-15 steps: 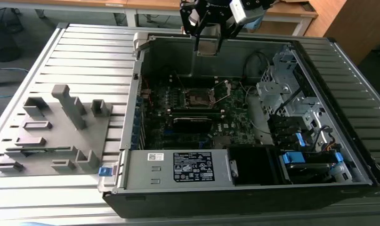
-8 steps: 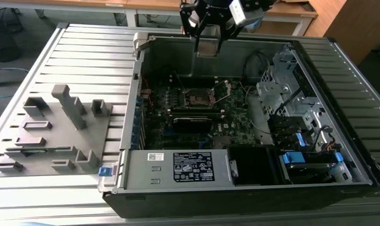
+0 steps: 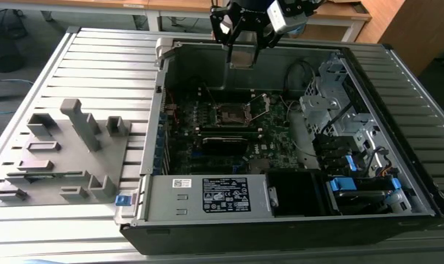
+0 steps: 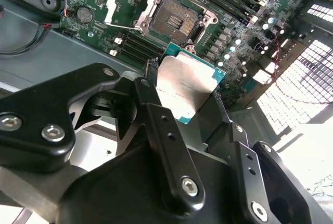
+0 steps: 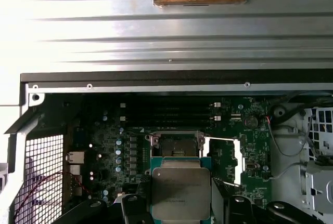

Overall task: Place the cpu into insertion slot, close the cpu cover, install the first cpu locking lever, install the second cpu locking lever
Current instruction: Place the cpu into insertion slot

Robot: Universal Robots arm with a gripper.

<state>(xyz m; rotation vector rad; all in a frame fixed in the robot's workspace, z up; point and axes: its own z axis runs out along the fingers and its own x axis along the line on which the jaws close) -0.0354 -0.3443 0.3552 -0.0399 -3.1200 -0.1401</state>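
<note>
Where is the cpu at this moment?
At the exterior view's top centre, the cpu is gripped in the end effector, raised above the computer case and apart from the open insertion slot.

I see wooden desks (image 3: 119,4) along the far side and grey floor (image 3: 38,44) (blue cable (image 3: 3,82) trailing) at the exterior view's left.

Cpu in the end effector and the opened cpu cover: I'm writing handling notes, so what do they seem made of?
Flat square silver-grey cpu: the top looks like matte brushed metal, with a soft dull sheen; its edge looks like green circuit-board laminate. Thin silvery square-frame cpu cover: probably bare sheet metal, given its bright glare.
</note>
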